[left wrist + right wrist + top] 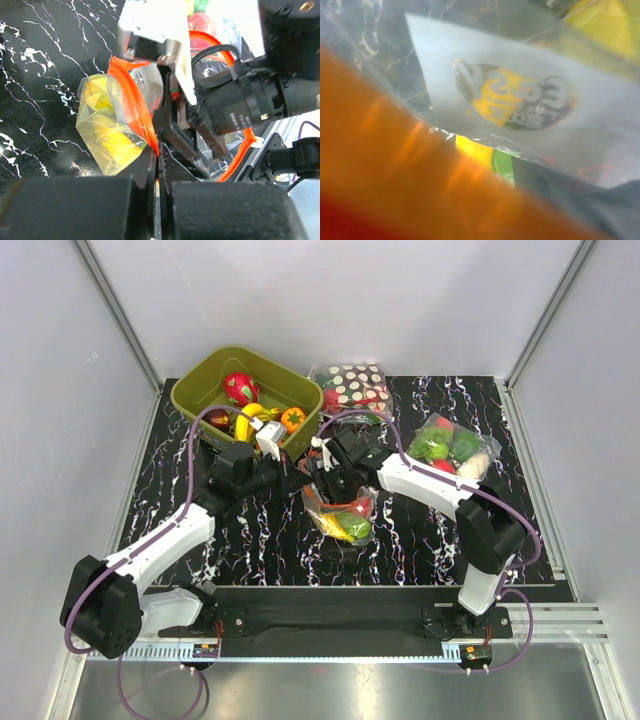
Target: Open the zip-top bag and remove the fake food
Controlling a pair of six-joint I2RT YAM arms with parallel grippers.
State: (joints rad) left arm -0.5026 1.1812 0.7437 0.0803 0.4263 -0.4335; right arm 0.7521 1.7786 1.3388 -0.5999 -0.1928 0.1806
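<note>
The zip-top bag [341, 512] lies mid-table, clear, with an orange-red zip strip [131, 95] and its mouth pulled open. Fake food [347, 526] sits inside: yellow [102, 127], green and red pieces. My left gripper [300, 480] [157, 157] is shut on the near lip of the zip strip. My right gripper [325, 486] [214, 164] reaches into the mouth from the other side. Its two dark fingers [186, 148] stand apart and the zip strip shows between them. The right wrist view is blurred orange strip [410, 180], with a printed label [515, 97] and a yellow and a green piece behind.
An olive bin [203, 377] at the back left holds a red-pink dragon fruit [240, 387], a banana and other toys. A polka-dot bag [352, 387] lies behind the grippers, and a bag of green and red vegetables [450, 444] lies to the right. White walls enclose the black marbled mat [160, 510].
</note>
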